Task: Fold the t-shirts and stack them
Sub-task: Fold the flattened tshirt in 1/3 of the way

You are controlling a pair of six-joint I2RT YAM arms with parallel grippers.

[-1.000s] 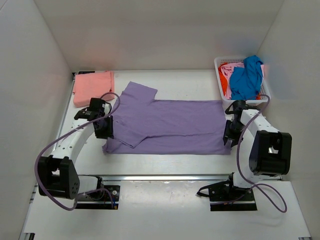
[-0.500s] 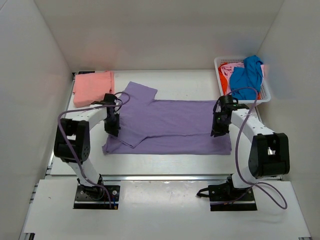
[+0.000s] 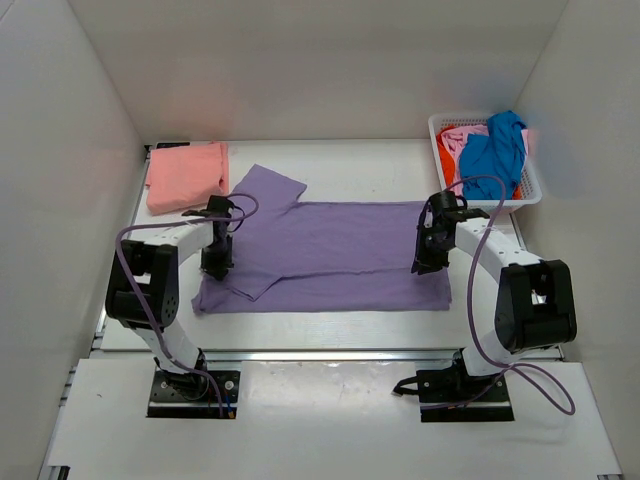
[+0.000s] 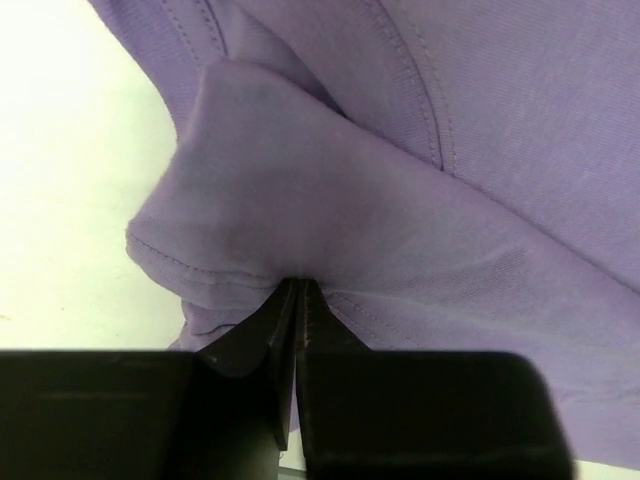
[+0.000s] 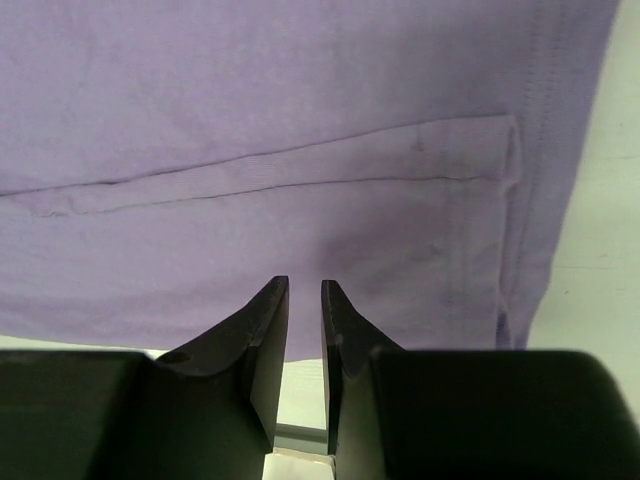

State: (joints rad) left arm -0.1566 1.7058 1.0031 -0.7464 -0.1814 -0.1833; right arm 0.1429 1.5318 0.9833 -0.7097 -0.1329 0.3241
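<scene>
Top view: a white surface (image 3: 360, 172) closed in by plain white walls (image 3: 300, 70) on the left, far and right sides, with both arm bases bolted at the near edge. The lavender-purple t-shirt (image 3: 330, 255) lies spread across the middle of the surface, one sleeve pointing to the far left and its near-left part doubled over. A folded salmon-pink t-shirt (image 3: 185, 177) rests in the far-left corner, apart from the lavender one. In the far-right corner a white lattice basket (image 3: 436, 140) holds a bright blue t-shirt (image 3: 492, 155) draped over its rim, with orange-red (image 3: 450, 160) and pink (image 3: 470, 130) cloth beneath it.

Left wrist view: the left pincer (image 4: 298, 290) is closed tight on a raised fold of the lavender cloth beside a stitched hem; bare surface shows to the left.

Right wrist view: the right pincer (image 5: 305, 288) stands over the near-right part of the shirt with only a narrow slit between its fingers (image 5: 262, 330). The cloth looks flat, and none is pinched.
</scene>
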